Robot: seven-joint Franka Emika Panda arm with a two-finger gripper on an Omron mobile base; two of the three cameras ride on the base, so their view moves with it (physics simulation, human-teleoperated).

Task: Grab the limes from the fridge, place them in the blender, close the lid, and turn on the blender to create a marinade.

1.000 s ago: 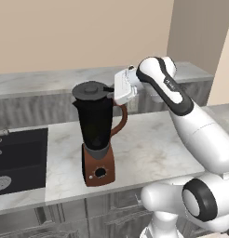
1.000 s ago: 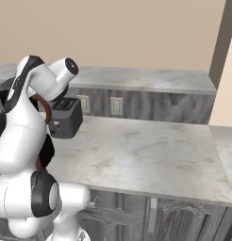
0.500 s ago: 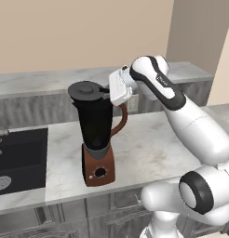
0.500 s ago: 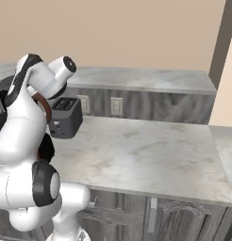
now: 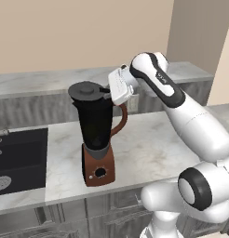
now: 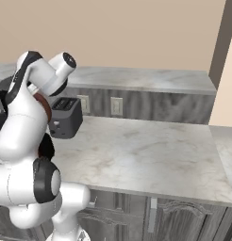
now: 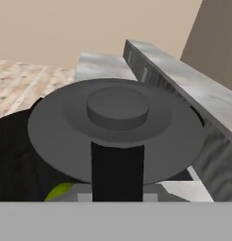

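I keep the gripper (image 5: 108, 93) clamped on the lid's (image 7: 119, 127) rim, holding it tilted above the jug (image 5: 96, 121), not yet seated squarely.

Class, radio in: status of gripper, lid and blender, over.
Gripper shut on lid, over blender jug. Lid tilted, not seated. Lime visible inside. Nothing in the way.

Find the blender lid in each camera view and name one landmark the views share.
Left base view: the lid sits atop the dark blender, upper centre-left, with the end effector at its right edge.
Right base view: no lid can be made out; the arm covers the far left, where it would be.
Hand view: the lid spans the middle, seen from close above.
Shared landmark: the marble counter.
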